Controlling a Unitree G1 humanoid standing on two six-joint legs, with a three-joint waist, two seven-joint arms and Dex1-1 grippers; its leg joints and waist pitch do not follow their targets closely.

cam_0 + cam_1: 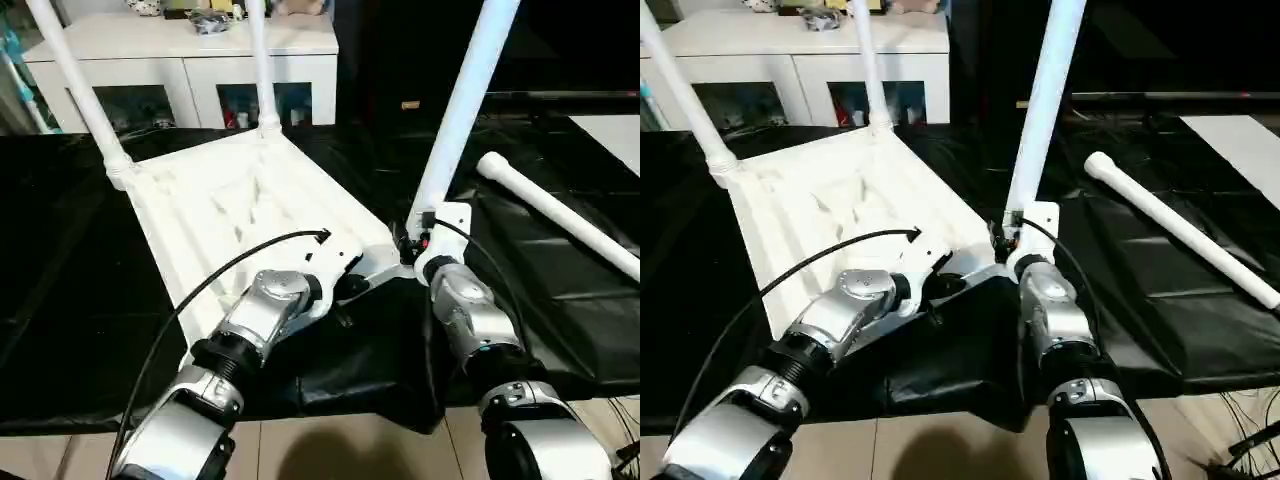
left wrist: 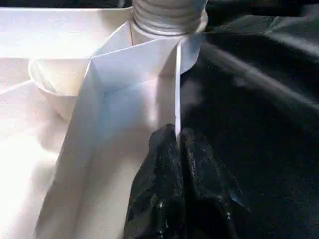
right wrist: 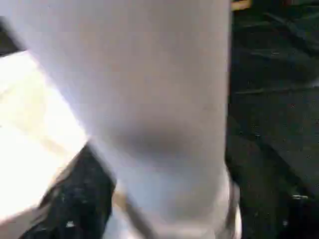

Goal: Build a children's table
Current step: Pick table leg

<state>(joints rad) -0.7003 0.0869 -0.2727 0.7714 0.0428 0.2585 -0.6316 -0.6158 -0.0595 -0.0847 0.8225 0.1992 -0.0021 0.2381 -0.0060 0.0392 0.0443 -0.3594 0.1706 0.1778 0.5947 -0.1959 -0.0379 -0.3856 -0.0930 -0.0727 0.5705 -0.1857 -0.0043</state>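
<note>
The tabletop [image 1: 235, 205] lies underside up on the black-covered desk [image 1: 70, 300]. The left gripper [image 2: 177, 142] pinches its rim to steady it. The right gripper [image 1: 418, 243] surrounds the near-corner leg [image 1: 462, 110]; I cannot tell its grip. The fourth leg [image 1: 560, 215] waits near the desk's right edge.

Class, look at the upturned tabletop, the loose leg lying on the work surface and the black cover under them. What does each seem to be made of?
Tabletop: apparently moulded white plastic, semi-gloss; thin ribs and formed sockets.
Loose leg: likely the same plastic; smooth, uniform white tube.
Black cover: probably thin plastic sheeting; glossy wrinkles.
</note>
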